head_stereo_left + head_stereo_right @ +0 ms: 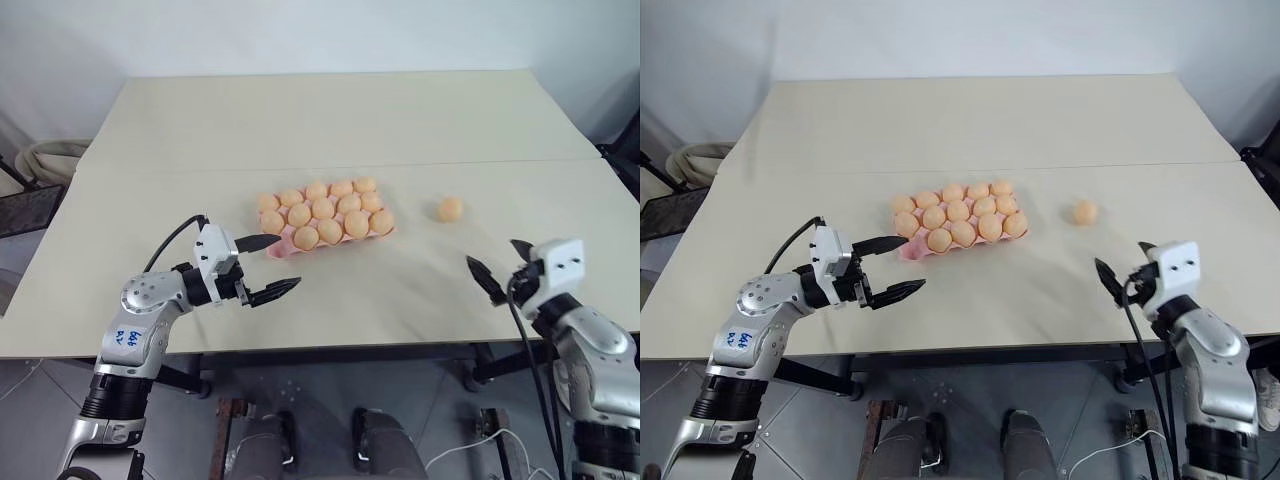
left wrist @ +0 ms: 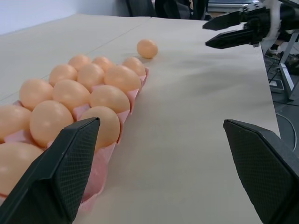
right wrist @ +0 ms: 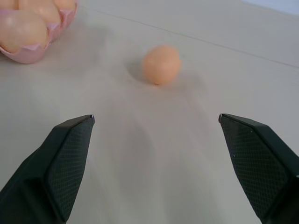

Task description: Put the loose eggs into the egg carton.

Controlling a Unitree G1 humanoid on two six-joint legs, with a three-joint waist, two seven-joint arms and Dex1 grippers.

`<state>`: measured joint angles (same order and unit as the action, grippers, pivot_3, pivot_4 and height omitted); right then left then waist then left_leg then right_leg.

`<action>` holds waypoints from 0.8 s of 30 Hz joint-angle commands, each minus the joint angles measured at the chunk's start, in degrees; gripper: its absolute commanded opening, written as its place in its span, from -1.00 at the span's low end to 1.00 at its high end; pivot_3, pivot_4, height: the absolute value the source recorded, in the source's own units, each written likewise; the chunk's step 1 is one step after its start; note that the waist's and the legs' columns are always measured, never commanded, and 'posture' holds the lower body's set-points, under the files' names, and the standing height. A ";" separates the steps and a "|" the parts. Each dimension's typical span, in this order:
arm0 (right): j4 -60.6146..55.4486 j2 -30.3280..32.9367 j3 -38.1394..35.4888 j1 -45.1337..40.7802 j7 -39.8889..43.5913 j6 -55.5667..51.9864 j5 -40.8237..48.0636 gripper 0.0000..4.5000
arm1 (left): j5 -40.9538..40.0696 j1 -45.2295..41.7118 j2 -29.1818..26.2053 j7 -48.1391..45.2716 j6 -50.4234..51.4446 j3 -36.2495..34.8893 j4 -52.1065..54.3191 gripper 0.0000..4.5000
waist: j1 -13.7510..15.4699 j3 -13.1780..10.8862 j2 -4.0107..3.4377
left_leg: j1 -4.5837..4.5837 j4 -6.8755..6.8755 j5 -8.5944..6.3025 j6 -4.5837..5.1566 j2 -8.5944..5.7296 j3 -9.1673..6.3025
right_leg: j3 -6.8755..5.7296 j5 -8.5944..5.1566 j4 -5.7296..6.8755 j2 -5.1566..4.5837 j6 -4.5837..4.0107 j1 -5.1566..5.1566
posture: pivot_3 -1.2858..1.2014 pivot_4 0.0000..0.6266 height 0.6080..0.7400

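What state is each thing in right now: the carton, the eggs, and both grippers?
egg carton: flat on the table, lidless, nearly full.
loose egg: on the table, right of the carton, untouched.
left gripper: open, empty, beside the carton.
right gripper: open, empty, short of the egg.

One loose egg lies right of the egg carton.

A pale beige table made of two tops pushed together, a seam running across it between them. Behind it, a plain white wall. Grey tiled floor shows beneath the near edge.
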<state>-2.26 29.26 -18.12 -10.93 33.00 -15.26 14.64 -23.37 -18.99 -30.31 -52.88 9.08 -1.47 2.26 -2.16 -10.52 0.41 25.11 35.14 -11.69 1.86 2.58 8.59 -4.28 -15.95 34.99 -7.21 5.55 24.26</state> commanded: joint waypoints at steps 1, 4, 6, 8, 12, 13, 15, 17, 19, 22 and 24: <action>3.96 1.06 3.22 -8.34 -0.09 -2.37 -0.28 0.99 | 0.10 1.56 -0.60 0.51 -1.28 -1.57 2.79 1.00 | -0.24 0.00 0.00 | 0.01 0.01 0.01 -0.01 0.02 0.01 | 0.00 0.02 0.00 0.02 -0.03 0.01 | 0.03 -0.52 1.00; 13.12 1.33 7.03 -17.54 -0.91 -4.60 -2.95 0.99 | 0.07 3.03 -0.91 1.51 -1.31 -2.52 4.07 1.00 | -0.12 0.00 0.00 | 0.03 0.01 0.04 -0.05 0.09 -0.02 | -0.03 0.03 0.01 0.08 -0.11 0.05 | 0.03 -0.52 1.00; 19.53 1.24 8.62 -22.53 -1.41 -4.19 -4.58 0.99 | 0.05 3.93 -0.98 2.10 -1.30 -3.04 4.83 1.00 | 0.03 0.00 0.00 | 0.05 0.01 0.04 -0.05 0.08 -0.02 | -0.02 0.03 0.01 0.07 -0.12 0.08 | 0.03 -0.52 1.00; 29.24 0.26 9.83 -29.89 -2.93 -3.33 -6.19 0.99 | -0.03 5.78 -1.12 3.09 -1.22 -3.96 6.46 1.00 | 0.05 0.00 0.00 | 0.08 0.00 0.04 -0.04 0.08 -0.02 | -0.05 0.02 0.01 0.06 -0.15 0.10 | 0.03 -0.52 1.00; 45.09 -0.79 11.72 -39.79 -7.86 1.05 -10.14 0.99 | -0.41 8.87 -1.33 4.77 -0.77 -5.39 9.58 1.00 | 0.01 0.00 -0.01 | 0.15 -0.02 0.04 -0.01 0.06 0.07 | 0.02 0.02 0.01 0.04 -0.14 0.20 | 0.03 -0.52 1.00; 47.92 -0.94 11.78 -41.26 -8.97 2.11 -10.72 0.99 | -0.46 9.30 -1.38 5.05 -0.67 -5.57 10.07 1.00 | 0.04 0.00 -0.01 | 0.16 -0.03 0.04 -0.01 0.05 0.07 | 0.01 0.02 0.01 0.04 -0.15 0.21 | 0.03 -0.52 1.00; 53.25 -1.35 11.87 -43.84 -11.39 4.07 -11.75 0.99 | -0.66 10.43 -1.50 5.66 -0.50 -6.28 11.14 1.00 | 0.09 0.00 -0.01 | 0.17 -0.03 0.04 -0.02 0.06 0.06 | -0.01 0.01 0.01 0.05 -0.16 0.21 | 0.03 -0.52 1.00; 56.90 -1.80 11.95 -45.37 -12.17 5.03 -12.22 0.99 | -0.81 11.18 -1.57 6.05 -0.37 -6.75 11.86 1.00 | 0.05 0.00 -0.01 | 0.17 -0.02 0.03 -0.03 0.05 0.08 | 0.01 0.01 0.01 0.04 -0.16 0.21 | 0.03 -0.52 1.00; 59.26 -2.53 11.78 -46.11 -11.06 4.47 -11.71 0.99 | -0.89 11.53 -1.62 6.32 -0.29 -6.94 12.23 1.00 | -0.05 0.00 -0.01 | 0.17 -0.02 0.02 -0.02 0.05 0.10 | 0.02 0.01 0.01 0.04 -0.16 0.21 | 0.03 -0.52 1.00; 61.06 -3.18 11.26 -46.40 -10.25 4.06 -11.09 0.91 | -0.96 11.44 -1.70 6.53 -0.09 -7.00 12.49 1.00 | -0.43 0.00 -0.01 | 0.16 -0.01 0.04 -0.03 0.07 0.10 | 0.02 0.02 0.07 0.06 -0.14 0.21 | 0.03 -0.52 1.00; 60.77 -3.42 11.29 -46.00 -9.16 4.32 -10.84 0.71 | -0.95 11.23 -1.77 6.52 -0.01 -7.06 12.52 1.00 | -0.68 0.00 -0.01 | 0.14 0.00 0.05 -0.03 0.08 0.10 | 0.02 0.02 0.11 0.08 -0.14 0.18 | 0.03 -0.52 1.00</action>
<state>58.83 25.82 -6.40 -56.13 22.98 -11.31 3.28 -23.50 -7.66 -31.49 -46.56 9.37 -7.34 12.76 -2.84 -10.52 0.40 25.25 35.14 -11.63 1.83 2.67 8.69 -4.26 -15.92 35.11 -7.12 5.42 24.44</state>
